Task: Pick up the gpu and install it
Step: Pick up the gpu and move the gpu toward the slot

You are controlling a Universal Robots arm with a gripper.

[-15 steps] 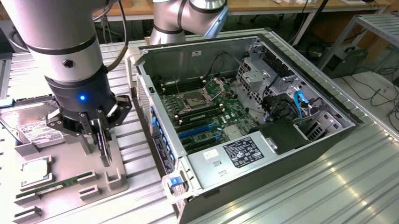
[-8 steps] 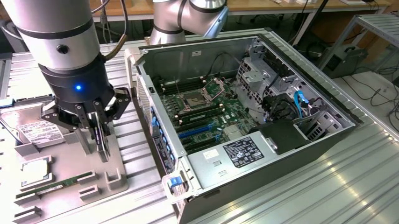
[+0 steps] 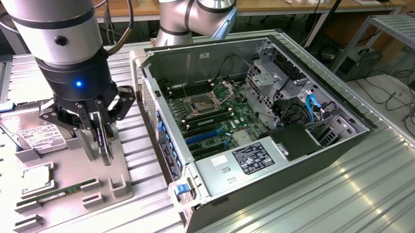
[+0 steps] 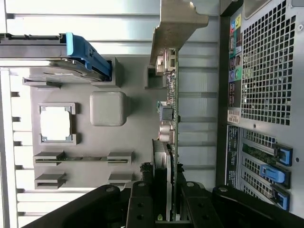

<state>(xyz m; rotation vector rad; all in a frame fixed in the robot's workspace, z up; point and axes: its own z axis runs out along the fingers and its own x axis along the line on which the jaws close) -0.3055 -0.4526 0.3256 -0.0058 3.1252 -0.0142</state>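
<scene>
— Black gripper (image 3: 100, 131): what has it got?
— It is clamped on the gpu (image 3: 106, 145), which stands on edge over the grey tray (image 3: 71, 170).
— Where is that from the case (image 3: 272, 87)?
— In the exterior view, at nine o'clock of it and apart from it.
— Is it touching the tray?
— I cannot tell. In the wrist view the silvery bracket (image 4: 176, 23) sits at the end far from the fingers.
— What are its neighbours?
— The hard drive (image 3: 36, 136) is at the gpu's nine o'clock and the RAM (image 3: 61, 192) at its seven.
</scene>
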